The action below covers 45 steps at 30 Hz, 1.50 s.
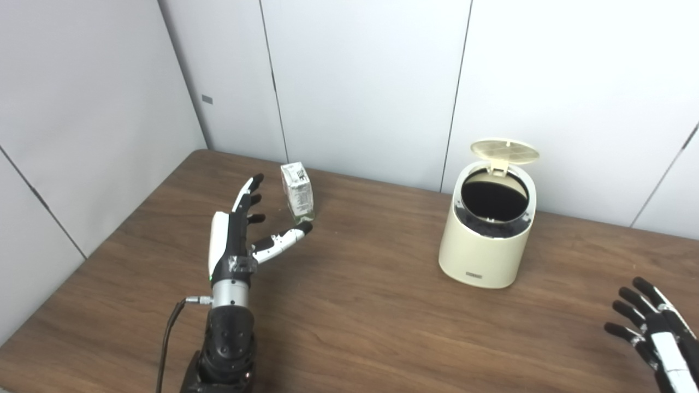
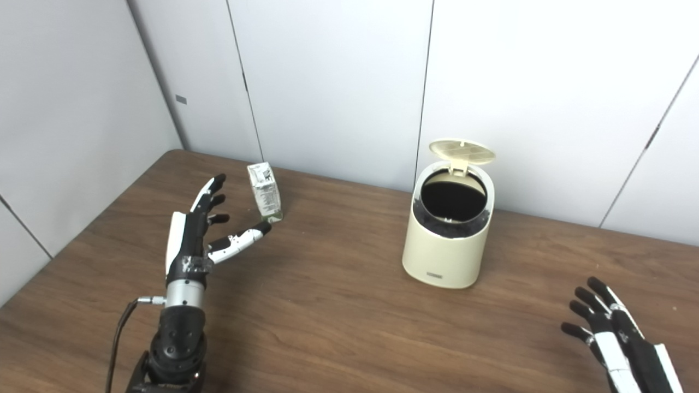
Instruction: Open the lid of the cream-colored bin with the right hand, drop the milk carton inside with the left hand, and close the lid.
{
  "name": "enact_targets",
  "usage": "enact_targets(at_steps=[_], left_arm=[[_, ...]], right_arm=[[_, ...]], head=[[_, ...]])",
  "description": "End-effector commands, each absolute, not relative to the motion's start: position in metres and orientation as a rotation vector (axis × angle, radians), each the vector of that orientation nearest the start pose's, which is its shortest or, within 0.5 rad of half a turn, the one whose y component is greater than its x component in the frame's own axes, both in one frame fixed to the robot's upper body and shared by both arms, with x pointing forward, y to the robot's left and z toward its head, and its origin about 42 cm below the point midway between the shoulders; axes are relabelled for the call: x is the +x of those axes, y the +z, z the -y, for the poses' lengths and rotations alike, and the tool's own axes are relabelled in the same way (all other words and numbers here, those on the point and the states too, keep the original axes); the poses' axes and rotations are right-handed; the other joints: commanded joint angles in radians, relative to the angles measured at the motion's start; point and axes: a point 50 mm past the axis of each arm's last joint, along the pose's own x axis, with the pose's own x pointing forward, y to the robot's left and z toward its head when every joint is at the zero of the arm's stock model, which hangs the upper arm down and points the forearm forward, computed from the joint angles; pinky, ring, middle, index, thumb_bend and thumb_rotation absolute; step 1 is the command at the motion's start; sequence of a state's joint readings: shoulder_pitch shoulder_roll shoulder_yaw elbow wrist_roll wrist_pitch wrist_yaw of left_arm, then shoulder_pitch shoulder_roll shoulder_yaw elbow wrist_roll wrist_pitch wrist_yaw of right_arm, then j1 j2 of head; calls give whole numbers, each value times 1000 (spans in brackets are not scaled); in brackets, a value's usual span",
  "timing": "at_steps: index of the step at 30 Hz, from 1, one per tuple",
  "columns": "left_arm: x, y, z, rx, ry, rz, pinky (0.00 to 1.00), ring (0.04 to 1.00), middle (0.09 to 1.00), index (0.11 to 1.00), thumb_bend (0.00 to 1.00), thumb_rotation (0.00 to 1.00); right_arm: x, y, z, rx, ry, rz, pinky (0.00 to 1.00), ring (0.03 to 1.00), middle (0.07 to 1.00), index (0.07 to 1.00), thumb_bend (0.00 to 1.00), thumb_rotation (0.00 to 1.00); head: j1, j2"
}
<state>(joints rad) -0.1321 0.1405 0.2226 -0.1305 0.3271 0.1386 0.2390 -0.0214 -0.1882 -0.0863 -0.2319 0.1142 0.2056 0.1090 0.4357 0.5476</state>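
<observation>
The cream-colored bin (image 1: 486,254) stands on the wooden table (image 1: 349,316) right of centre. Its round lid (image 1: 504,151) is tipped up at the back, and the dark inside shows. A small white milk carton (image 1: 297,192) stands upright near the table's back edge, left of centre. My left hand (image 1: 240,234) is open just in front and to the left of the carton, thumb tip close to its base, not holding it. My right hand (image 1: 655,333) is open at the lower right corner, well away from the bin and holding nothing.
Grey wall panels (image 1: 360,82) close off the table at the back and left. A black cable (image 1: 169,333) hangs from my left wrist. Bare tabletop lies between the carton and the bin.
</observation>
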Motion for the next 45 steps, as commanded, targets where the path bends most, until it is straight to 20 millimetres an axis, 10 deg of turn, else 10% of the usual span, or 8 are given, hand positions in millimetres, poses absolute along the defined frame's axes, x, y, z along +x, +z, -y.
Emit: enact_targets(at_steps=[1,5,26,45], left_arm=[[324,198,-325,482,531,234,751,883,929,943,881,246],[340,202,-336,521,534,233,883,920,935,949,885,262],[424,209,-364,535,457,118,779,872,912,938,910,190],[440,209,-384,525,386,61,686,794,828,865,850,60]], right_arm=[[291,179,276,-84,64,124,704,845,864,881,666,765],[289,182,273,-74,67,123,740,866,869,893,626,775],[284,204,256,-82,59,88,841,939,916,950,492,812],[290,190,249,-80,70,80,901,956,932,983,372,860]], head=[[-1,1],[-5,2],[-29,24],[-55,40]])
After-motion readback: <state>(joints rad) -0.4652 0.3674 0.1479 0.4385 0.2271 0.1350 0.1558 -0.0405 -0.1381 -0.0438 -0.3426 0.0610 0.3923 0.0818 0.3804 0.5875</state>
